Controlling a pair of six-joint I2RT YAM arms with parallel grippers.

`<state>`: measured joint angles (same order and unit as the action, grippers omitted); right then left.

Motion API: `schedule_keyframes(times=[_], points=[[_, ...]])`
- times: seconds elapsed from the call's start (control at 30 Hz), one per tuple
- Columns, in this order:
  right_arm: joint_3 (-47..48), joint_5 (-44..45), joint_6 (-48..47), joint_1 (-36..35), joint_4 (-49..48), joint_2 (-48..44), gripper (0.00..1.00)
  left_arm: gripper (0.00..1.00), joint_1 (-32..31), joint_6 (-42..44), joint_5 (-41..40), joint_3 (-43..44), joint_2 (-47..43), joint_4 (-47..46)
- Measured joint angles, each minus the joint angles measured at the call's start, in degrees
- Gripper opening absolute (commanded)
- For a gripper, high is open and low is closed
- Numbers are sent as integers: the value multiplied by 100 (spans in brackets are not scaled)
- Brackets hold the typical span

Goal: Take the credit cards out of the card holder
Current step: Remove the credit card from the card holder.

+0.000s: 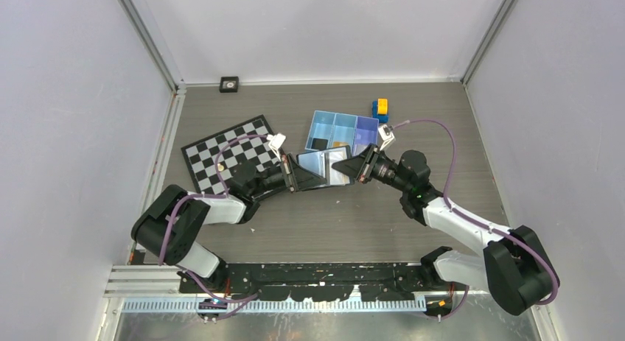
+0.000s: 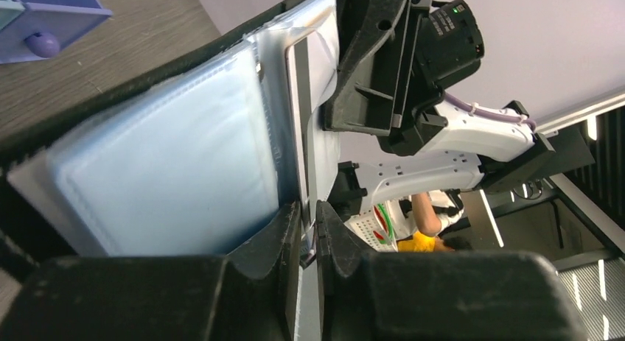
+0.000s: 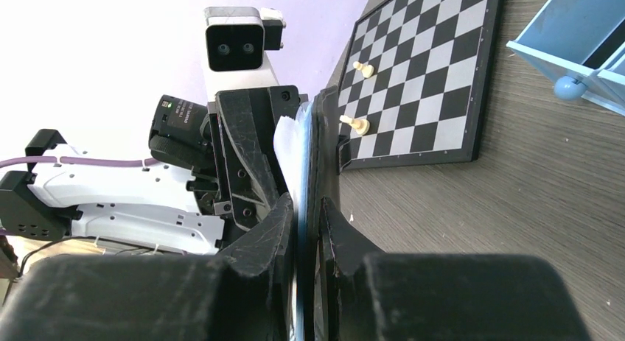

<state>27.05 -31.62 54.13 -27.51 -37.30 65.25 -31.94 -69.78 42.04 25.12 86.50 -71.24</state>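
white links (image 1: 457, 222), black joints (image 1: 516, 271), purple cables (image 1: 424, 121)

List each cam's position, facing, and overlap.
Top external: above and behind, looking down at the table; left arm, right arm whole.
Left wrist: on the left gripper, facing the card holder and right gripper; own fingers at bottom.
Right wrist: on the right gripper, facing the left gripper and chessboard; own fingers at bottom.
Shared: all show the card holder.
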Motion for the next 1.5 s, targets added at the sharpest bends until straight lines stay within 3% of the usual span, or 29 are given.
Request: schedule_keyframes(times=[0.43, 0.57, 0.73, 0.87, 1.0, 1.07, 1.13, 1.2, 1.27, 1.5], points=[[0, -192, 299, -2, -669, 229, 0, 21, 118, -186, 219, -22, -282, -208], [0, -225, 389, -11, -850, 354, 0, 15, 184, -212, 221, -66, -282, -236], [-2, -267, 435, -42, -892, 380, 0, 0, 273, -227, 203, -146, -315, -275], [-2, -260, 389, -83, -828, 374, 1, 0, 310, -229, 190, -203, -328, -286], [7, -219, 299, -127, -721, 372, 1, 15, 332, -229, 197, -240, -328, -282], [13, -181, 254, -160, -682, 372, 1, 17, 343, -229, 205, -245, -328, -284], [17, -153, 214, -170, -647, 372, 1, 15, 348, -227, 210, -245, -328, -284], [28, -131, 186, -188, -619, 372, 0, 4, 348, -225, 214, -245, -326, -282], [59, -116, 157, -205, -595, 372, 1, 0, 358, -223, 221, -245, -315, -278], [81, 31, -15, -240, -238, 332, 21, 0, 472, -376, 243, -245, 46, -396]])
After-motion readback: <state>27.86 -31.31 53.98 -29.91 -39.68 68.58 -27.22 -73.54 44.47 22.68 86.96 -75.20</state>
